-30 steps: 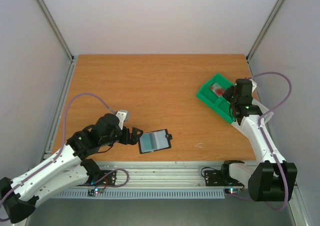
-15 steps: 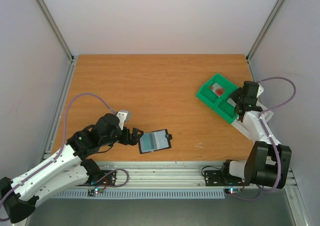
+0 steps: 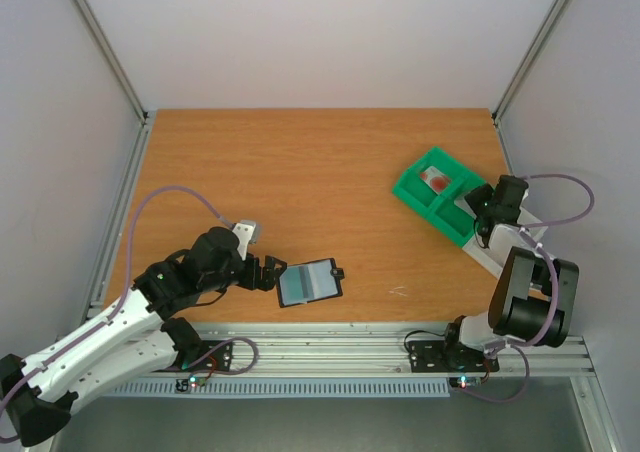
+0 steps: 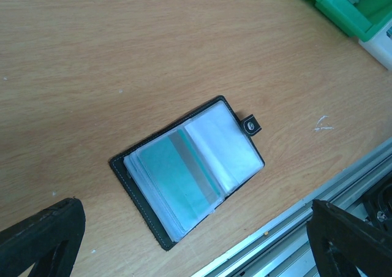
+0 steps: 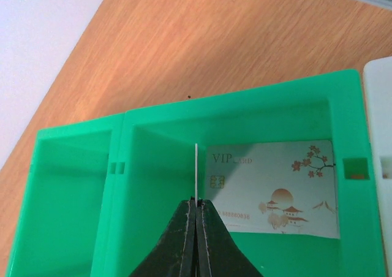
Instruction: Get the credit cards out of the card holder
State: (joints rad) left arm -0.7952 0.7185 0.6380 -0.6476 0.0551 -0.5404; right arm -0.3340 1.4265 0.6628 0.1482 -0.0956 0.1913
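Note:
The card holder (image 3: 310,281) lies open near the table's front edge, black with clear sleeves. In the left wrist view the holder (image 4: 190,170) shows a teal item with a grey stripe (image 4: 177,176) in a sleeve and a snap tab (image 4: 251,125). My left gripper (image 3: 268,272) is open and empty just left of it; the holder lies ahead of and below its fingers (image 4: 43,240). My right gripper (image 5: 196,203) is shut on a thin credit card (image 5: 195,170), seen edge-on, above a compartment of the green tray (image 5: 233,102). A pale "VIP" credit card (image 5: 272,188) lies flat in that compartment.
The green compartment tray (image 3: 412,194) stands at the right of the table, with a red item (image 3: 436,180) in its far compartment. A white block (image 5: 380,166) sits against the tray's right side. The metal rail (image 4: 318,191) runs along the front edge.
My right arm has folded back to the right and its gripper has drawn to the tray's right side. The left arm and the card holder have not moved.

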